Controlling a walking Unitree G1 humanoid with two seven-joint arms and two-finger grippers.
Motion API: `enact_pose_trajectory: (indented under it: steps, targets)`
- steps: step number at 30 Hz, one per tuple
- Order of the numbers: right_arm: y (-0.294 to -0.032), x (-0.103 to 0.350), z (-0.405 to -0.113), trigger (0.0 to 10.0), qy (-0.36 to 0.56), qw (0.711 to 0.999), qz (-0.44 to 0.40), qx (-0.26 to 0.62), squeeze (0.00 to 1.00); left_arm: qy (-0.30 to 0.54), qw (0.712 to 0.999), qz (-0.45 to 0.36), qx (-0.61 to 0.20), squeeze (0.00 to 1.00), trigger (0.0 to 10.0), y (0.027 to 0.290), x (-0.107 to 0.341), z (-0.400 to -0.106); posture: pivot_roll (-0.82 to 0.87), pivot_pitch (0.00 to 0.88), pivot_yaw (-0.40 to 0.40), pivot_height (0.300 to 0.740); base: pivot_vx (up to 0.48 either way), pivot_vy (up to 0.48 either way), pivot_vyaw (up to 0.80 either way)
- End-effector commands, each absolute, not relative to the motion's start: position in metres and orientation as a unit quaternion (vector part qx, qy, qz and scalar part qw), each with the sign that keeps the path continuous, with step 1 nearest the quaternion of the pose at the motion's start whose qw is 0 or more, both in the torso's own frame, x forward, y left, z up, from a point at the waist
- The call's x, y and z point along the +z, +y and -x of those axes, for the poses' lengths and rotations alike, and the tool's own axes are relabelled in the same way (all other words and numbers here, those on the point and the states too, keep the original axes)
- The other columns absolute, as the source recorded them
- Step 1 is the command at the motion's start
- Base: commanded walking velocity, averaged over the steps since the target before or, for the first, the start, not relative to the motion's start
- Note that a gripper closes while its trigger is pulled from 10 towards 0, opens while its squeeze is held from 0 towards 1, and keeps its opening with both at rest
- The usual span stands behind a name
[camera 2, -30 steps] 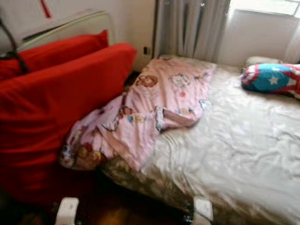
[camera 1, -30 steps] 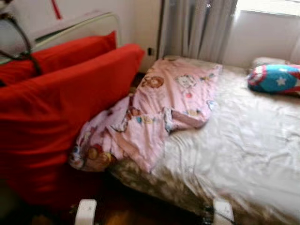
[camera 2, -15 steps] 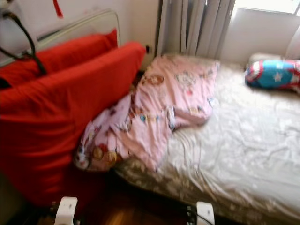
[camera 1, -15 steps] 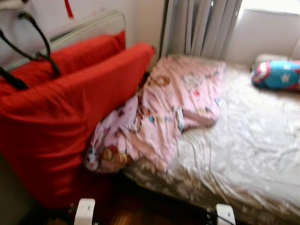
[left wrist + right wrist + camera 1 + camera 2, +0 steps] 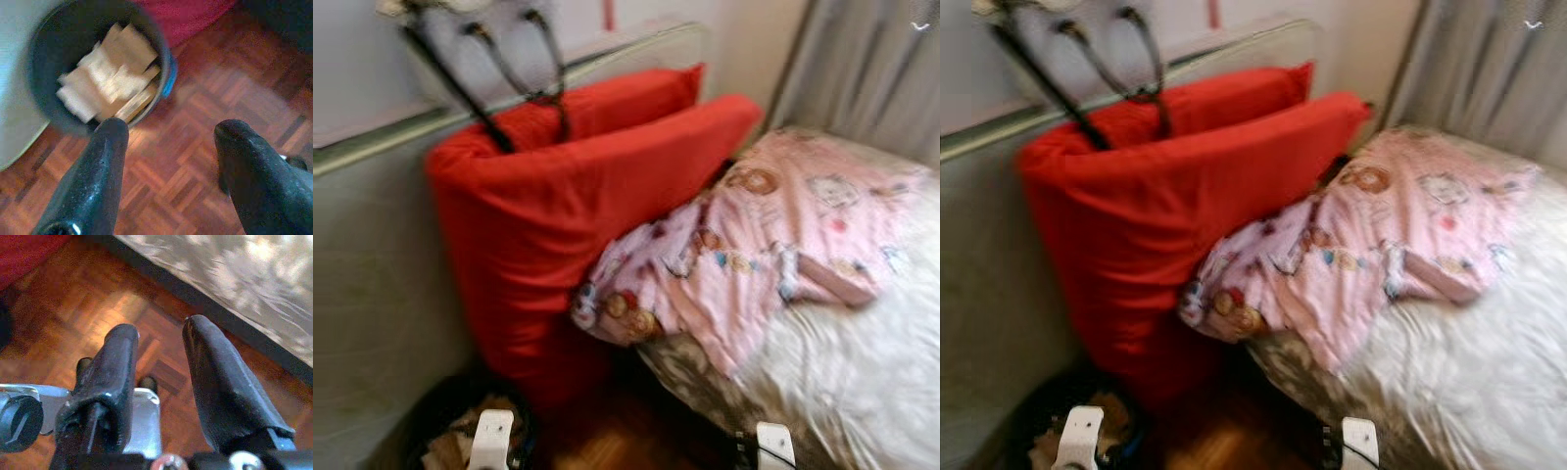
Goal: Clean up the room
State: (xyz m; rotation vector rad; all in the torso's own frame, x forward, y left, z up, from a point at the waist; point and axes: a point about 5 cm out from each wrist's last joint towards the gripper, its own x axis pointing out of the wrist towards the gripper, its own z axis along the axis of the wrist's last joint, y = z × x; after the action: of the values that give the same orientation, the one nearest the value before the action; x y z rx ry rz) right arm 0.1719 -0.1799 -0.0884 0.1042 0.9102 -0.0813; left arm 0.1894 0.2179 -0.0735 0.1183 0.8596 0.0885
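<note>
Just beyond my left gripper [image 5: 168,129], fingers spread and empty, my wrist camera shows cardboard scraps in a dark waste bin [image 5: 164,63] on parquet; my low right gripper [image 5: 161,340] gapes beside the bed [image 5: 234,279].

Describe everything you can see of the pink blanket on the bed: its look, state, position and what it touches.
The pink blanket looks like soft thin cloth, printed with small cartoon figures in brown, red and blue. It lies crumpled and unfolded across the near corner of the bed, on the pale sheet. Its bunched lower end hangs over the mattress edge and presses against the upright red cushion. Blur hides the finer detail of the print.
</note>
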Motion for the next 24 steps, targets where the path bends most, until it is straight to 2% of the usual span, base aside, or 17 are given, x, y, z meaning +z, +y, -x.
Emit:
enact_pose_trajectory:
  steps: [1,11,20,24]
  targets:
    - [-0.184,-0.091,-0.165,10.0,0.447,0.892,-0.052,-0.048,0.0,0.419,0.905,-0.061,0.032,0.0,10.0,0.214,-0.075,-0.188,0.06,0.0,-0.005,0.74,0.0,0.0,0.0]
    - [-0.204,-0.095,-0.148,10.0,0.458,0.885,-0.055,-0.064,0.0,0.417,0.907,-0.055,0.028,0.0,10.0,0.212,-0.075,-0.189,0.06,0.0,-0.007,0.74,0.0,0.0,0.0]
    - [-0.203,-0.095,-0.146,10.0,0.459,0.884,-0.061,-0.063,0.0,0.418,0.907,-0.052,0.027,0.0,10.0,0.212,-0.075,-0.189,0.06,0.0,-0.009,0.74,0.303,0.0,0.0]
    - [-0.189,-0.097,-0.149,10.0,0.464,0.882,-0.062,-0.052,0.0,0.417,0.907,-0.051,0.028,0.0,10.0,0.212,-0.075,-0.189,0.06,0.0,-0.009,0.74,0.341,0.0,0.0]
